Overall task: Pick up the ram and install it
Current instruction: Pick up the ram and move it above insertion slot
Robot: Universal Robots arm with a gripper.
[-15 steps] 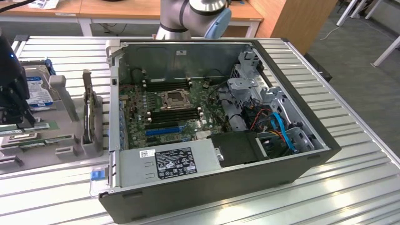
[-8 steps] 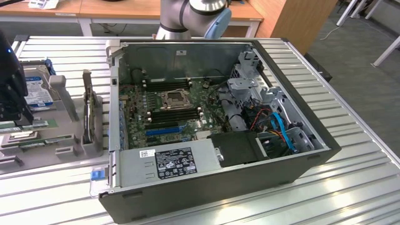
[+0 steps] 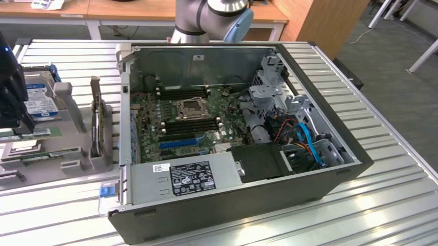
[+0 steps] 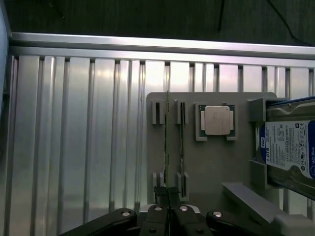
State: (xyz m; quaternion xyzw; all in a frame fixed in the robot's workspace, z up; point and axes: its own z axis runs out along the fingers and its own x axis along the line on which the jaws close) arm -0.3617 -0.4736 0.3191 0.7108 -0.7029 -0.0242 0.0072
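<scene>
- Plainly the picking-up step is in hand. The ram [image 4: 167, 142] is held on edge above its slotted brackets on the grey holder tray [image 4: 211, 167], lifted but nowhere near the computer.
- The gripper [image 4: 168, 196] hangs over the tray with its claw pressed together. The tips sit in line with the near end of the ram's thin edge. That edge is nipped between them.
- In the exterior view the gripper [image 3: 12, 102] and tray lie at about nine o'clock from the computer case [image 3: 226, 210], well apart from it on the ribbed metal table [image 4: 74, 147].
- By my judgement this step calls for a square hold on a very thin edge and a pull straight out of the brackets. A second stick [image 4: 181, 142] stands just beside the ram and could be knocked.
- The tray also holds a processor chip [image 4: 217, 120] in a square pocket beside the second stick. Beyond the chip, a blue-labelled hard drive [image 4: 288, 147] sits in a walled bay.
- The open case holds the motherboard. Its long black memory slots [image 3: 193, 125] run near the centre, with a blue expansion slot [image 3: 179, 142] at about six o'clock from them.
- A power supply [image 3: 184, 177] fills the near corner of the case.
</scene>
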